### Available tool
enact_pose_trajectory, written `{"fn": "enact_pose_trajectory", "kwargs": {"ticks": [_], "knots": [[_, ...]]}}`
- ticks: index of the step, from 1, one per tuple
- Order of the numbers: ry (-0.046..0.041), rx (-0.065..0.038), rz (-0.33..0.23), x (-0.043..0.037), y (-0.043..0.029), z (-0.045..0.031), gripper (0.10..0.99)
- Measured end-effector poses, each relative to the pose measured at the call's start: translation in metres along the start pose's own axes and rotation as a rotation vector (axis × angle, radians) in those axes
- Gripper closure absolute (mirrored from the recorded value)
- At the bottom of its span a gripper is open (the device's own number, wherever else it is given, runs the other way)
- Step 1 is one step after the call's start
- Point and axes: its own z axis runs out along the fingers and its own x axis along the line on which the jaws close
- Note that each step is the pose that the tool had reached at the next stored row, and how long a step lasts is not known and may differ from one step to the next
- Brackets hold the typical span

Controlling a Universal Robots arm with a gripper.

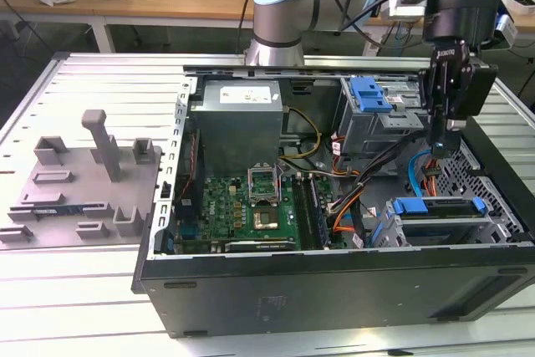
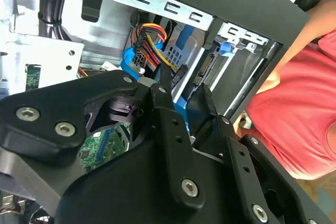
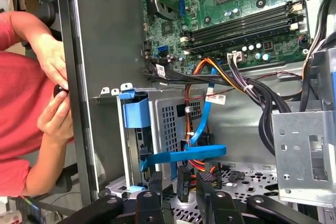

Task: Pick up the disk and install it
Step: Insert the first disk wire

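Well, on the exterior view I have the gripper (image 1: 440, 150) hanging inside the open computer case (image 1: 334, 282), which lies on the desk (image 1: 75, 307). The gripper is up at two o'clock of the picture, with the arm standing straight above it. The disk (image 1: 436, 206) sits near it at six o'clock, blue carrier uppermost, in the metal cage against the case's near wall. That puts it around four o'clock of the case, and it looks seated rather than loose. Between the two hang a blue cable (image 1: 411, 175) and an orange-wired plug (image 1: 431, 176). The motherboard (image 1: 251, 202) lies well apart, toward nine o'clock.

In the second wrist view the fingers (image 2: 168, 121) stand narrow, with a slim gap between them, and I see nothing clamped there. A bundle of coloured wires (image 2: 152, 32) sits just beyond the tips. A person in a red shirt (image 2: 299, 114) is beside the case wall.

In the first wrist view the disk (image 3: 136, 113) shows its blue carrier hard by the dark case wall. The person's hands (image 3: 55, 90) are busy on the other side of that wall. Black plugs (image 3: 182, 181) lie close to the fingertips.

My judgement is that the pick-up is over and the work is at the seating end of the install. To do it well I would hold the wrist plumb and creep at low speed. I would also steer the tips off the cable loops so nothing snags, and watch those hands.
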Motion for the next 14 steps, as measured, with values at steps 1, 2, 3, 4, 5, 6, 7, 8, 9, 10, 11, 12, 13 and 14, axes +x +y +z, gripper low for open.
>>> {"fn": "enact_pose_trajectory", "kwargs": {"ticks": [1, 2, 3, 4, 5, 6, 7, 8, 9, 10, 11, 12, 13, 14], "knots": [[0.0024, 0.0, 0.0, -0.0007, 0.0001, 0.0011, 0.698], [0.0051, 0.0, 0.001, -0.0012, 0.0001, 0.0017, 0.698], [0.0079, 0.0, 0.002, -0.0014, 0.0001, 0.002, 0.698], [0.0113, -0.001, 0.003, -0.0015, 0.0001, 0.0022, 0.698], [0.0148, -0.001, 0.004, -0.0017, 0.0002, 0.0024, 0.698], [0.0199, -0.002, 0.006, -0.0019, 0.0002, 0.0027, 0.698], [0.0236, -0.002, 0.007, -0.0021, 0.0002, 0.003, 0.698], [0.027, -0.002, 0.007, -0.0023, 0.0003, 0.0033, 0.698], [0.0311, -0.001, 0.008, -0.0025, 0.0003, 0.0036, 0.698], [0.0358, -0.001, 0.008, -0.003, 0.0003, 0.004, 0.698], [0.0449, 0.0, 0.008, -0.0046, 0.0005, 0.004, 0.698], [0.0486, 0.001, 0.008, -0.006, 0.0007, 0.0038, 0.698], [0.0509, 0.001, 0.008, -0.007, 0.0008, 0.0033, 0.714], [0.0528, 0.001, 0.008, -0.008, 0.0009, 0.003, 0.78]]}}
